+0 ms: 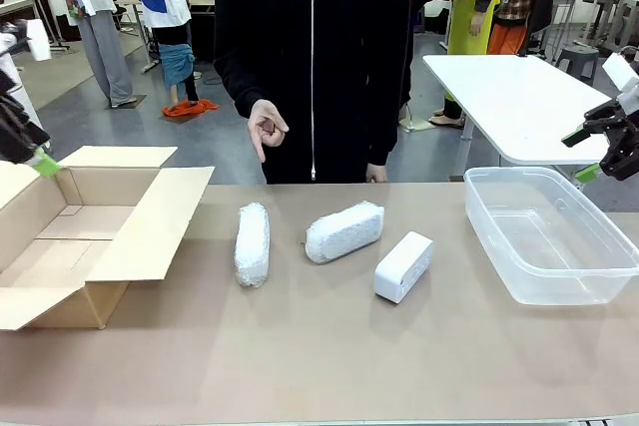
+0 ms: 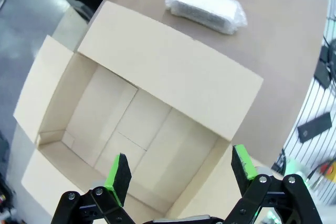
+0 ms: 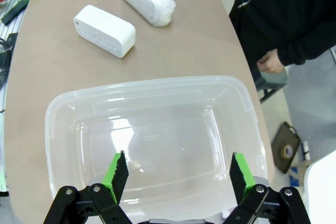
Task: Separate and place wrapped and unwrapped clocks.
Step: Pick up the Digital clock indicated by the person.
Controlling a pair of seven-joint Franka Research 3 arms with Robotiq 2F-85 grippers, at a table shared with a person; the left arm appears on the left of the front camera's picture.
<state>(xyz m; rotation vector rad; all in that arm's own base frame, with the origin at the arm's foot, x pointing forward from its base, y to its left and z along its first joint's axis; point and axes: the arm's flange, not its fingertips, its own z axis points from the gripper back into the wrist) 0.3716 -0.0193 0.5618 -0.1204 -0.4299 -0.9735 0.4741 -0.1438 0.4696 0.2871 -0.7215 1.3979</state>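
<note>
Bubble-wrapped clocks [image 1: 252, 243]: two, mid-table.
White clock [image 1: 403, 266]: nearer tub [image 1: 482, 209].
Left pincer [image 2: 181, 169]: over box [image 1: 150, 216], wide open, empty.
Right pincer [image 3: 178, 174]: over tub, likewise.
Grip: I should span the narrow width.

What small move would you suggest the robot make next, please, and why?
Probably swing the open right gripper toward the bare white clock, its nearest item; nothing yet lies in the tub below it or the cardboard box, and both wrapped bundles lie farther left.
</note>
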